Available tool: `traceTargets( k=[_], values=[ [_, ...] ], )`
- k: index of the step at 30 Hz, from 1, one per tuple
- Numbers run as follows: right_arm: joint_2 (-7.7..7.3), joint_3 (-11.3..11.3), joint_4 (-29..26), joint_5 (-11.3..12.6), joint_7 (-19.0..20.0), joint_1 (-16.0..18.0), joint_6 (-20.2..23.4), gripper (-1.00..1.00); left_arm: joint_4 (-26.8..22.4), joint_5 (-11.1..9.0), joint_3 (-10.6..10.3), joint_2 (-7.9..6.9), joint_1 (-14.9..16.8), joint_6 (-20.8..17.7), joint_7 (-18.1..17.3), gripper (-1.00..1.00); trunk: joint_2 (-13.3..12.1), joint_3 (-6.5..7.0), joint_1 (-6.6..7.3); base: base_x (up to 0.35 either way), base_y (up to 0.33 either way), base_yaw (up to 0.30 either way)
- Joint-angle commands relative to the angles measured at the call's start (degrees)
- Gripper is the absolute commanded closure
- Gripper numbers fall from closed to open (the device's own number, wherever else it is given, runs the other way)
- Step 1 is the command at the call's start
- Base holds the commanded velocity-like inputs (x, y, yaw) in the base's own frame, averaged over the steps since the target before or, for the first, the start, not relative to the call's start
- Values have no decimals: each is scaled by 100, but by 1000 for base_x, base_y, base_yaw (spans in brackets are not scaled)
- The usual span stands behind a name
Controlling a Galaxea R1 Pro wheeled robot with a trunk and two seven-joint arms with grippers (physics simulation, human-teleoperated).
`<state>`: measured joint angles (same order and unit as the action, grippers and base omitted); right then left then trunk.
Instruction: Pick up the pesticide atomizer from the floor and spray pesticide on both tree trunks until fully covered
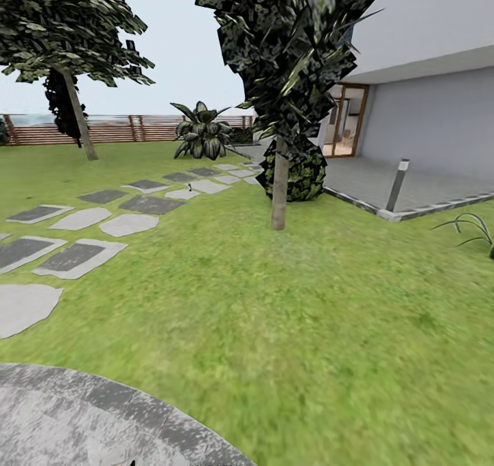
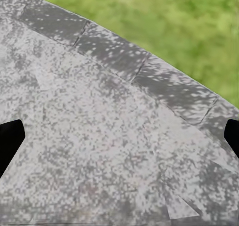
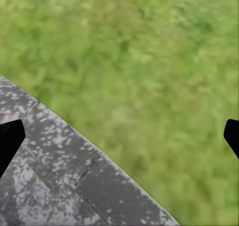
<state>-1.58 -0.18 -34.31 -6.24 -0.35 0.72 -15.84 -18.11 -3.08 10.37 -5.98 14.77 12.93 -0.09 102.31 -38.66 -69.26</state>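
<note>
Two trees stand on the grass floor [image 1: 309, 315] of the garden. One pale trunk [image 1: 278, 191] rises ahead at centre under dark foliage; a second, leaning trunk [image 1: 81, 119] stands far left by the fence. A tiny dark upright thing [image 1: 186, 189] sits among the stepping stones, too small to identify as the atomizer. My left gripper [image 2: 119, 138] is open above grey speckled paving [image 2: 99, 136], its black fingertips [image 2: 10, 141] wide apart. My right gripper [image 3: 119, 136] is open over the paving's edge and grass [image 3: 149, 61], holding nothing.
Grey stepping stones [image 1: 82, 257] run from near left toward a leafy plant [image 1: 201, 133]. A round bush [image 1: 302, 171] sits behind the centre trunk. A white house [image 1: 425, 116] with a raised terrace and a short post [image 1: 397, 184] lies to the right. A slatted fence [image 1: 137, 128] closes the back.
</note>
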Motion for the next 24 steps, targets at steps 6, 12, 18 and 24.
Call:
traceTargets(
  k=[6,12,18,24],
  values=[
    [0,0,3,0,0,-1,1,-100,0,0,0,0,1,-1,0,-100,242,-108,-133,0,0,279],
    [0,0,3,0,0,-1,2,-100,0,0,0,0,0,-1,4,-100,483,-216,-264,0,0,279],
    [0,0,3,0,0,0,2,-100,0,0,0,0,0,-1,10,-100,724,-324,-396,0,0,279],
    [0,0,3,0,0,1,2,-100,0,0,0,0,0,-1,16,-100,964,-431,-528,0,0,279]
  ],
)
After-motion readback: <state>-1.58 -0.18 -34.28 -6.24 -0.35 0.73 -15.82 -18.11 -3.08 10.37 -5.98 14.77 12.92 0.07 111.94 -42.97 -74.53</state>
